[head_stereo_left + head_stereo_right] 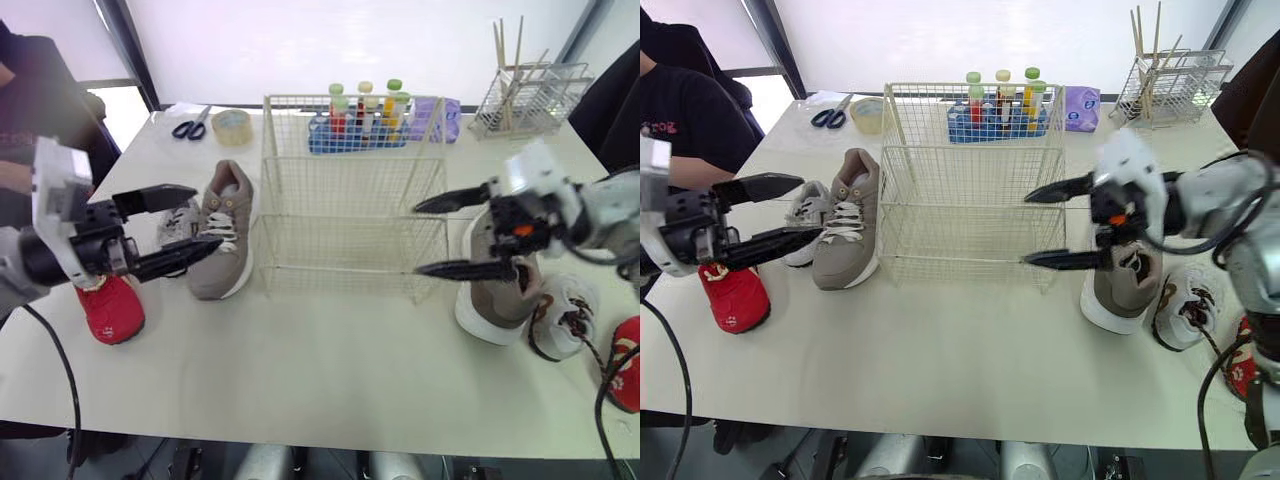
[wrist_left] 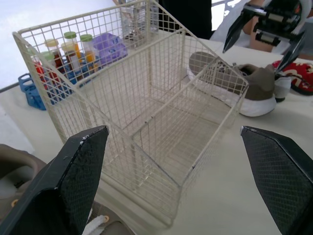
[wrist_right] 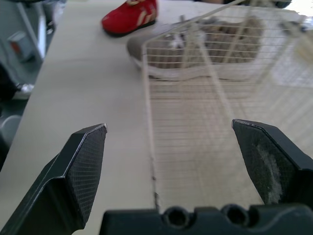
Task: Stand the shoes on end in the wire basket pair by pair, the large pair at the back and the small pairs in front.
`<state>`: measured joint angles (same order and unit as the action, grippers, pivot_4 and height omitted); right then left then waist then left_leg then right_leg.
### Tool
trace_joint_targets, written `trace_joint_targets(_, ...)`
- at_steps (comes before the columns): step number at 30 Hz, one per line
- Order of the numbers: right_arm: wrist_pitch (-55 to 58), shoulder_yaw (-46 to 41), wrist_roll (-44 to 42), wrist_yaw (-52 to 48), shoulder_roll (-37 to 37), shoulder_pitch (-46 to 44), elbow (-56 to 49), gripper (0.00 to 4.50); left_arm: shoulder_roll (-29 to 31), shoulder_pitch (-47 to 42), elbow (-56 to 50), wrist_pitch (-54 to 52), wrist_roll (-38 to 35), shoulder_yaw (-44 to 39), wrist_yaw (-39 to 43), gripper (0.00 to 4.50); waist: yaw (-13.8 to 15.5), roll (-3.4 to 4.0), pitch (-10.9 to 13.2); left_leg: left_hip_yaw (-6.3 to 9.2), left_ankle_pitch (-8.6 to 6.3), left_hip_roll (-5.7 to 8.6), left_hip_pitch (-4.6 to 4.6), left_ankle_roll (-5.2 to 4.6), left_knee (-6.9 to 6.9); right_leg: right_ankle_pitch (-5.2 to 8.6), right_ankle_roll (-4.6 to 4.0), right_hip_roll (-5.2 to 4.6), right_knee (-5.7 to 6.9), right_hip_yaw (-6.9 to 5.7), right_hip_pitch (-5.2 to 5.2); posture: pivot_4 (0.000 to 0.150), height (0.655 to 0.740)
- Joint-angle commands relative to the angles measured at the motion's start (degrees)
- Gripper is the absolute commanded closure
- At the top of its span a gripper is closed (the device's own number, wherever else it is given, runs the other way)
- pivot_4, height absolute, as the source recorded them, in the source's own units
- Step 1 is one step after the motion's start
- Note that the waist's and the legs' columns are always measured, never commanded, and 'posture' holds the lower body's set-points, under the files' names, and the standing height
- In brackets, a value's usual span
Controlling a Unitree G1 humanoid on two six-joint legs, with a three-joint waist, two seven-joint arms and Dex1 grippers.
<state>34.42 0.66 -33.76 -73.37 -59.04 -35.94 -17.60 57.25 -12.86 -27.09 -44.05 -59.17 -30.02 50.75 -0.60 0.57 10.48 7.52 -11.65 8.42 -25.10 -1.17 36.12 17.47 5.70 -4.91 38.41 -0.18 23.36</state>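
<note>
I have both claws spread wide with nothing in them. The wire basket (image 1: pixel 350 190) stands in the middle of the surface (image 1: pixel 300 370), and all six shoes sit on the surface outside it, on their soles, three to each side.

On the robot's left, the left big shoe (image 1: pixel 222 230), tan with white laces, lies just beside the basket's left wall with its toe toward me. The small grey shoe (image 1: pixel 178 222) sits against its outer side. The left red shoe (image 1: pixel 110 305) lies nearer me, partly under my left arm. The left claw (image 1: pixel 205 215) hovers over the laces of these two shoes, fingers pointing toward the basket; I cannot tell if the lower finger touches them.

On the right, the right big shoe (image 1: pixel 495 300) lies just beside the basket's right front corner, heel toward me. The small white shoe (image 1: pixel 565 315) is next to it on the outside, and the right red shoe (image 1: pixel 625 365) lies beyond that. The right claw (image 1: pixel 416 238) hangs over the toe end of the right big shoe, its tips at the basket's right wall.

Behind the basket are scissors (image 1: pixel 190 127), a tape roll (image 1: pixel 232 125), a blue rack of bottles (image 1: pixel 360 125) and a wire rack with sticks (image 1: pixel 525 95). A person (image 1: pixel 690 110) sits at the far left.
</note>
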Motion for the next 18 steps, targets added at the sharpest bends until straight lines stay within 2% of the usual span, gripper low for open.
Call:
trace_joint_targets(1,-3.29,1.63,3.59,-0.1,-0.22,0.15,-2.43,0.0,-0.14,0.2,-1.48,1.26,0.39,-0.64,-0.37,0.02,0.13,0.0,0.0,0.0,0.0,0.0,0.0,0.01,0.01,0.0,0.0,0.0,0.0,0.0,0.0,0.15,0.74)
trace_joint_targets(4,-5.55,5.01,8.15,0.26,-0.46,1.02,-3.69,0.0,-0.87,1.22,-2.51,1.65,0.77,-0.61,-0.97,0.02,0.15,-0.01,0.0,0.0,0.01,0.0,0.0,0.01,0.01,0.0,0.0,0.0,-0.01,0.0,-0.01,0.15,0.74)
trace_joint_targets(7,-5.82,4.87,9.35,0.66,-0.51,1.35,-3.36,0.0,-1.37,1.65,-3.11,1.81,0.97,-0.68,-1.54,0.02,0.1,-0.01,0.0,0.0,0.01,0.0,0.0,0.03,0.01,0.0,0.0,0.0,0.0,0.0,0.0,0.15,0.74)
trace_joint_targets(10,-2.71,0.44,6.66,1.55,-0.95,0.9,-1.17,0.0,-1.51,1.62,-3.85,1.44,0.58,-0.83,-2.35,0.02,0.12,-0.01,0.0,0.0,0.04,0.0,0.0,0.07,0.01,0.0,0.0,0.0,0.0,0.0,-0.01,0.15,0.74)
trace_joint_targets(14,6.75,-9.92,-2.47,2.62,-2.91,1.2,-0.59,0.0,-1.67,2.23,-4.01,1.52,0.6,-1.34,-2.59,0.02,0.36,-0.01,0.0,0.0,0.03,0.0,0.0,0.06,0.01,0.0,0.0,0.0,0.0,0.0,-0.02,0.15,0.74)
trace_joint_targets(18,13.97,-18.02,-7.63,6.11,-4.11,4.92,-2.41,0.0,-2.08,1.28,-2.44,2.48,1.43,-0.08,-2.03,0.02,0.88,-0.02,-0.01,0.0,-0.01,-0.01,0.02,-0.02,-0.02,0.0,0.0,0.01,-0.01,0.0,-0.02,0.15,0.74)
